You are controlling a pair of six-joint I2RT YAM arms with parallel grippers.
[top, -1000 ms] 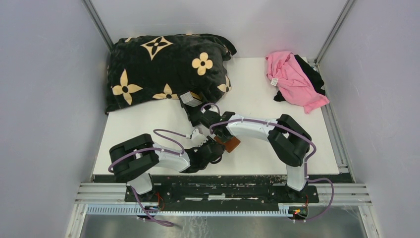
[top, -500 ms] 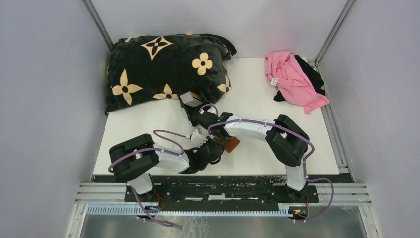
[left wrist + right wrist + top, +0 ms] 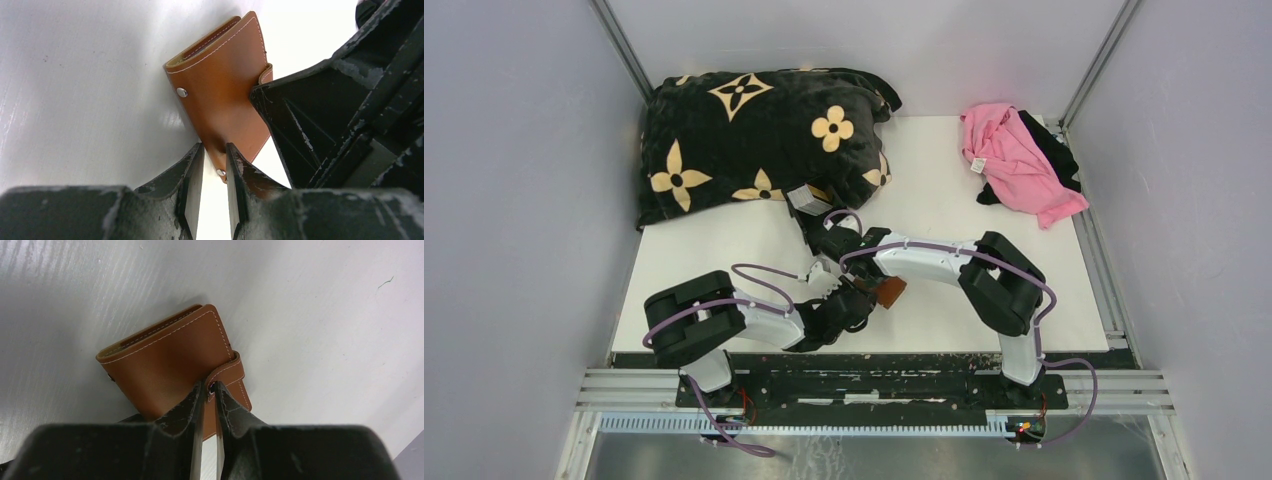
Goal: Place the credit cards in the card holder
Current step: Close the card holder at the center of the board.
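Your right claw (image 3: pixel 208 390) is clenched on the snap tab (image 3: pixel 227 371) of the small brown leather book-fold card holder (image 3: pixel 160 367), lying folded on the white bench (image 3: pixel 310 305). Your left claw (image 3: pixel 214 150) is partly open near its adjoining edge, so only the right claw holds it.

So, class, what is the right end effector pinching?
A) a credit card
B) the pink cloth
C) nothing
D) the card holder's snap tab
D: the right wrist view shows the right end effector closed on the snap tab of the folded brown card holder.
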